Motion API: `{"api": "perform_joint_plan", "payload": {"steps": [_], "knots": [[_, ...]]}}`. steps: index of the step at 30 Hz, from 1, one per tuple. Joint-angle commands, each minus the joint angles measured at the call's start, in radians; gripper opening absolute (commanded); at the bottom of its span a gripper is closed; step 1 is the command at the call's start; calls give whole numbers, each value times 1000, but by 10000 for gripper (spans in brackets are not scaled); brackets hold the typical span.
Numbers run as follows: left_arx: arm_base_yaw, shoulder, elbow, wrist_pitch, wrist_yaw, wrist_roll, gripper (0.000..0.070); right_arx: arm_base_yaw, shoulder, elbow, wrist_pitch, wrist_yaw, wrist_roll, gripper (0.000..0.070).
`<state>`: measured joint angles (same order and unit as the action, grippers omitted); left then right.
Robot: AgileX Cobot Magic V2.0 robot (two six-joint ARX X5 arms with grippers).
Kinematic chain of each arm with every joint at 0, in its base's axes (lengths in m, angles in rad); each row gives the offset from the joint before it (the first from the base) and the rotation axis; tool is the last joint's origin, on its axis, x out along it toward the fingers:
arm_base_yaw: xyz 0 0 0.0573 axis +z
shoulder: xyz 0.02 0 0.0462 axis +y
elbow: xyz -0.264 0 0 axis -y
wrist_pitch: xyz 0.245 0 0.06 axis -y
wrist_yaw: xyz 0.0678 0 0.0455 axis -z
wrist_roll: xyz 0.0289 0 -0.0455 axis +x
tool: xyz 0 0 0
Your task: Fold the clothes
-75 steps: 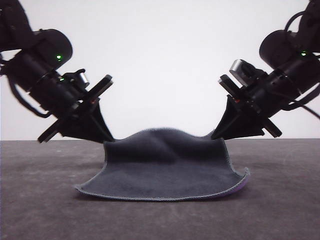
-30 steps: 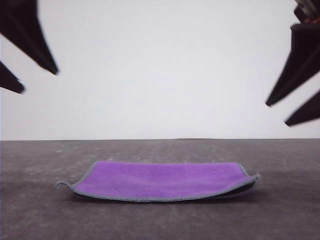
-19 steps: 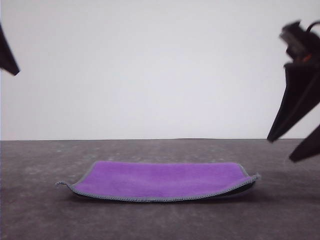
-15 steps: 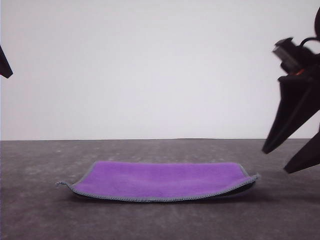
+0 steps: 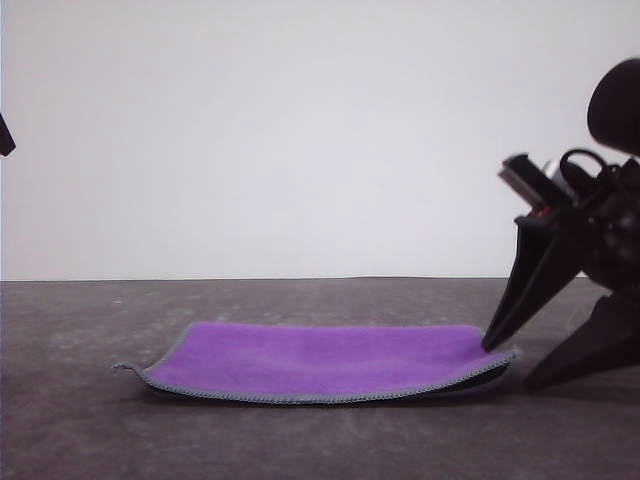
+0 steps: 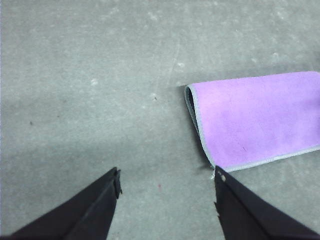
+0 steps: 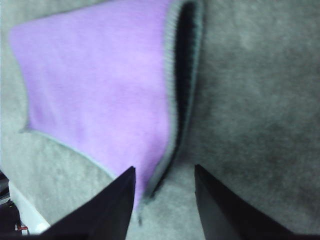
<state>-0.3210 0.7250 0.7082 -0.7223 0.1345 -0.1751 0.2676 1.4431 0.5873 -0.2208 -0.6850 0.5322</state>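
The right end effector [image 5: 505, 365] has come down, open, to the right edge of the folded cloth [image 5: 320, 362] on the worktop [image 5: 90, 430], probably for a second fold.

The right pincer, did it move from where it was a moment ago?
Yes. The right pincer has come down and inward, from a little above the table to the right edge of the purple cloth.

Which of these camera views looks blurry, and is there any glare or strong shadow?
Right wrist view: soft, the cloth and its edging smeared, the right gripper open over its edge. Left wrist view: sharp, stitching crisp, a broad faint shadow on the table near the left gripper. Front view: fairly clear, bright plain backdrop, thin shadow under the cloth, no glare.
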Motion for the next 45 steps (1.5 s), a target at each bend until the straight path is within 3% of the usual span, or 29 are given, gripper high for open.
{"api": "perform_joint_plan", "payload": {"steps": [1, 7, 12, 14, 25, 36, 45], "knots": [[-2, 3, 3, 9, 4, 13, 365, 5, 26, 5, 20, -5, 12, 240], [-2, 3, 3, 11, 3, 13, 365, 14, 72, 5, 116, -24, 57, 234], [-2, 3, 3, 11, 3, 13, 364, 15, 89, 5, 147, -14, 74, 39], [-2, 3, 3, 11, 3, 13, 364, 15, 89, 5, 148, -12, 72, 5], [-2, 4, 3, 11, 0, 14, 364, 51, 81, 40, 146, -50, 23, 1], [-2, 4, 3, 10, 0, 14, 364, 237, 101, 216, 147, -33, 16, 1], [-2, 4, 3, 10, 0, 14, 364, 360, 284, 362, 188, -25, 18, 1]]}}
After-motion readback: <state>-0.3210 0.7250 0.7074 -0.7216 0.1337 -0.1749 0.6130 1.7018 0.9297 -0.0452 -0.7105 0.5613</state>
